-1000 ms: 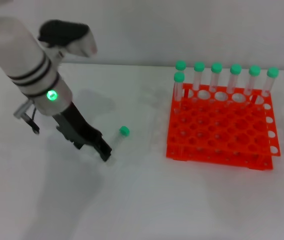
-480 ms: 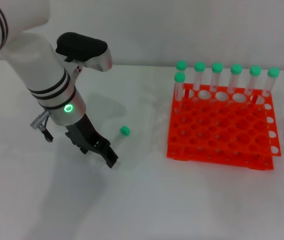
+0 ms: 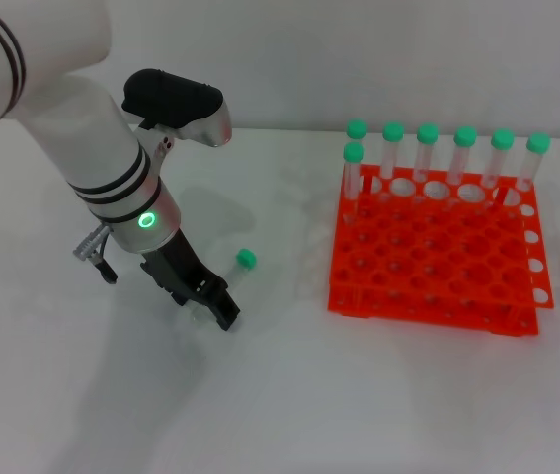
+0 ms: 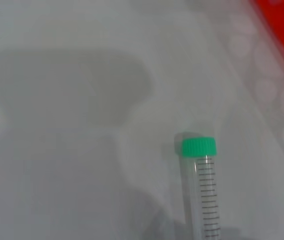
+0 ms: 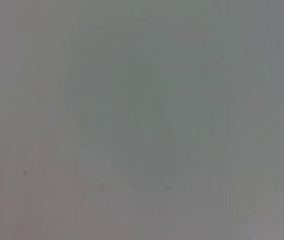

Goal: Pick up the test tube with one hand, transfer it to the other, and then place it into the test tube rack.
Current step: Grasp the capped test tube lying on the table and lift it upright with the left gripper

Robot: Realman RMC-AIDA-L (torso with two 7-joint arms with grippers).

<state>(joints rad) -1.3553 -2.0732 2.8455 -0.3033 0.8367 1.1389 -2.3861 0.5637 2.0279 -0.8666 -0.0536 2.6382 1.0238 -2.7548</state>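
The left arm (image 3: pixel 112 178) is being angled steeply down, its gripper (image 3: pixel 222 314) being held at the table.

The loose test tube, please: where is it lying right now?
In the head view, the test tube lies on the white table, left of the orange rack, with the left gripper around its lower end.

Head cam sits high, facing forward and down, framing the left gripper (image 3: pixel 222 314) with the test tube (image 3: pixel 241 264) lying between its jaws and the test tube rack (image 3: pixel 436 257) further beyond them. Left wrist cam looks along the jaws, very close: test tube (image 4: pixel 202 186) and a rack corner (image 4: pixel 281 25), both shared with head cam. Right wrist cam shows only blank grey.
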